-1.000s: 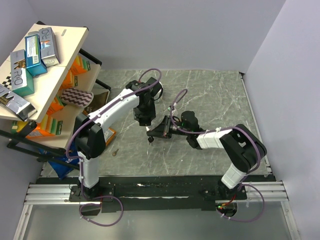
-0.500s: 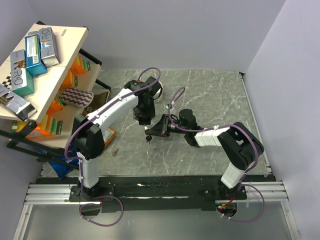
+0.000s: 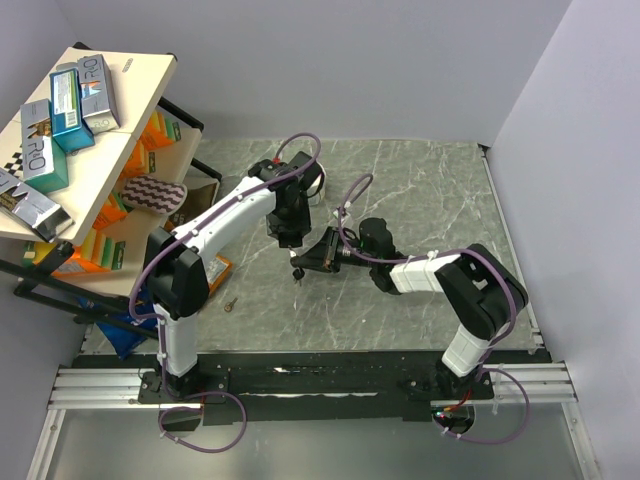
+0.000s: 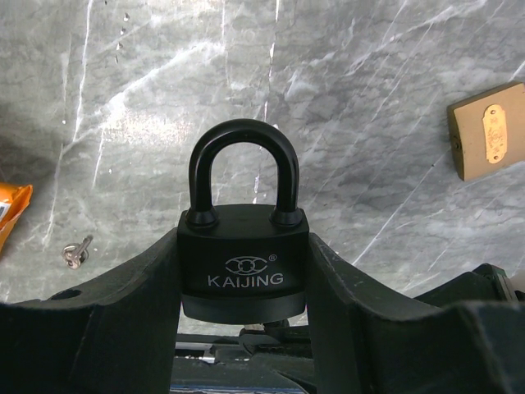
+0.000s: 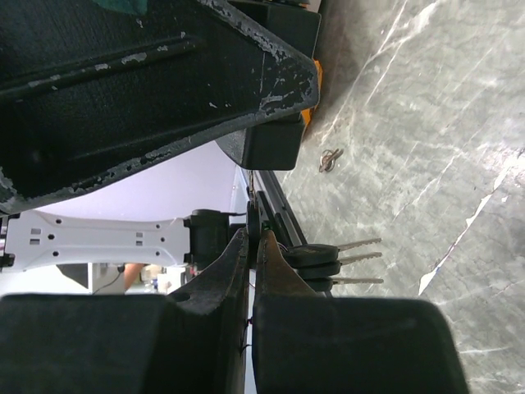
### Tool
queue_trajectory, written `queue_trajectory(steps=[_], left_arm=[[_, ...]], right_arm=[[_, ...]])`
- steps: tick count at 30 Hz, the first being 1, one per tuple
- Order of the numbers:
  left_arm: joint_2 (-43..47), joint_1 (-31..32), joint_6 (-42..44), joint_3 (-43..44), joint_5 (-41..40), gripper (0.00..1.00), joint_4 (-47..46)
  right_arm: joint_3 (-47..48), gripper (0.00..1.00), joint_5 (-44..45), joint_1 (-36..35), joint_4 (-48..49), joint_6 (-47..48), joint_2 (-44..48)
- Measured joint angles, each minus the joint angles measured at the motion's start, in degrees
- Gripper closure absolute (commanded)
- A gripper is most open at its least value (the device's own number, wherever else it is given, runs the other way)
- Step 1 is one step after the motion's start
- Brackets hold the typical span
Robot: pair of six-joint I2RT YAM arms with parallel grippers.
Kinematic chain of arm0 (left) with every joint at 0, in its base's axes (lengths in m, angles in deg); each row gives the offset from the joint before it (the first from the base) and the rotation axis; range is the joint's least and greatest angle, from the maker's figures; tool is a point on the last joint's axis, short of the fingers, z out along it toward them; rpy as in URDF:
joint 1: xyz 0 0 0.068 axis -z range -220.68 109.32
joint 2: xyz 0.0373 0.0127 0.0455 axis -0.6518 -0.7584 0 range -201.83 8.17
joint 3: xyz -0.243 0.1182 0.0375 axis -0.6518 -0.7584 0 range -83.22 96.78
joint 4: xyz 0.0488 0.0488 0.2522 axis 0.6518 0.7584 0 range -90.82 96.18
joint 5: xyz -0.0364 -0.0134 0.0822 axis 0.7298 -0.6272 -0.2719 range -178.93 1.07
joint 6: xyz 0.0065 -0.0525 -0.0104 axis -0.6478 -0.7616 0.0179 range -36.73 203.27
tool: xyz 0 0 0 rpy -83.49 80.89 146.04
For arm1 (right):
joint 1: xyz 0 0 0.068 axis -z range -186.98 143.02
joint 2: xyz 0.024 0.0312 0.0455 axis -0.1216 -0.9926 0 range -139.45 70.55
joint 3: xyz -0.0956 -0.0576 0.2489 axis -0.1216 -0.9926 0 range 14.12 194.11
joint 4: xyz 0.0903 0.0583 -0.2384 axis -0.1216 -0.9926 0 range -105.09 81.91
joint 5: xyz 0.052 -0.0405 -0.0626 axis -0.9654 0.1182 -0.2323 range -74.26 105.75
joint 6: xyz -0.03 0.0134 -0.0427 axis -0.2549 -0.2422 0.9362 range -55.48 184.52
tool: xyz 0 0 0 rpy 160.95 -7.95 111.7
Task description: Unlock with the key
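A black padlock (image 4: 244, 263) marked KAIJING stands upright with its shackle closed, and my left gripper (image 4: 244, 246) is shut on its body from both sides. In the top view that gripper (image 3: 288, 238) hangs over the table's middle. Just below it my right gripper (image 5: 253, 234) is shut on the black head of one key (image 5: 253, 220). That key's blade points up at the padlock's underside (image 5: 271, 144). I cannot tell whether it touches. Three more keys of the bunch (image 5: 328, 258) hang beside the right fingers. From above, the right gripper (image 3: 305, 258) shows with the keys (image 3: 297, 272).
A brass padlock (image 4: 486, 139) lies on the marble table to the right of the black one. A small loose key (image 4: 75, 253) lies to the left, near an orange packet (image 4: 12, 213). A slanted shelf with boxes (image 3: 70, 110) stands at the table's left.
My right gripper has slid a little to the left with the keys, closer under the padlock. The left gripper has shifted only slightly with the padlock in it.
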Motion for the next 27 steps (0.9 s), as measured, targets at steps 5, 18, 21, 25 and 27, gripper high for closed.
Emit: queue_trajectory(steps=[5, 18, 21, 25, 27], left_arm=[[0.00, -0.26, 0.00, 0.00, 0.28, 0.99, -0.76], [0.35, -0.94, -0.07, -1.22, 2.95, 0.99, -2.99], [1.05, -1.18, -0.09, -2.03, 3.43, 0.99, -3.91], [1.70, -1.49, -0.22, -3.39, 4.83, 0.99, -5.27], [1.81, -1.73, -0.42, -3.96, 5.62, 0.99, -5.88]], right_arm=[[-0.15, 1.00, 1.07, 0.11, -0.22, 0.09, 0.37], [-2.36, 1.00, 3.43, 0.46, 0.42, 0.26, 1.99], [-2.36, 1.00, 3.56, 0.48, 0.83, 0.33, 1.99], [-2.36, 1.00, 3.78, 0.48, 0.74, 1.29, 2.01], [-2.36, 1.00, 4.00, 0.48, 0.44, 1.70, 2.01]])
